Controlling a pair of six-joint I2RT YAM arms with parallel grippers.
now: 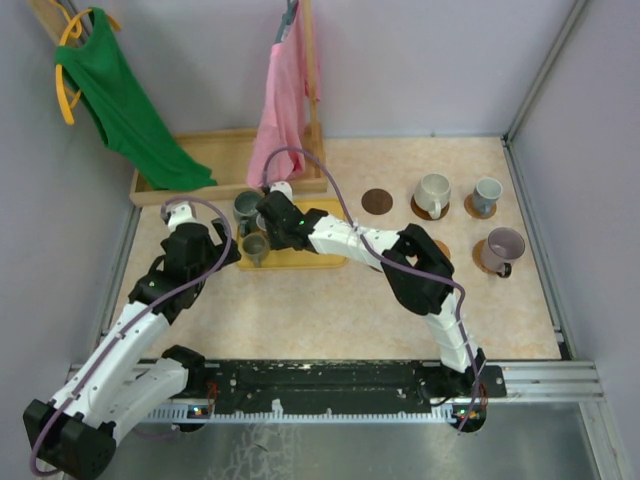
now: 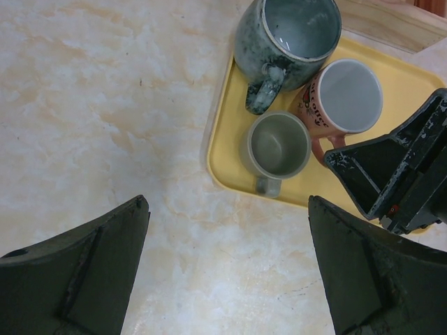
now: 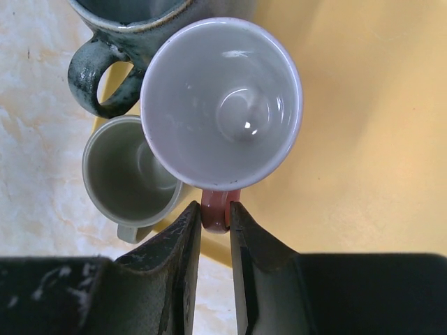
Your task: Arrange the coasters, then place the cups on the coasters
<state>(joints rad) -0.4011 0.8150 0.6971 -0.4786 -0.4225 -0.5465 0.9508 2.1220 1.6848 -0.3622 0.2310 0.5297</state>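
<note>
1. The pink cup (image 3: 222,105) has its handle, not yet pinched, between the nearly closed jaws of the right gripper (image 3: 213,208), and stands upright just ahead of it, over the yellow tray (image 3: 363,139).
2. The left gripper (image 2: 228,202) is spread wide, empty, farther off.

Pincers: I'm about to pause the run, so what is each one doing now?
Left pincer: open, empty.
Right pincer: part open, about to close on the pink cup's handle.
</note>
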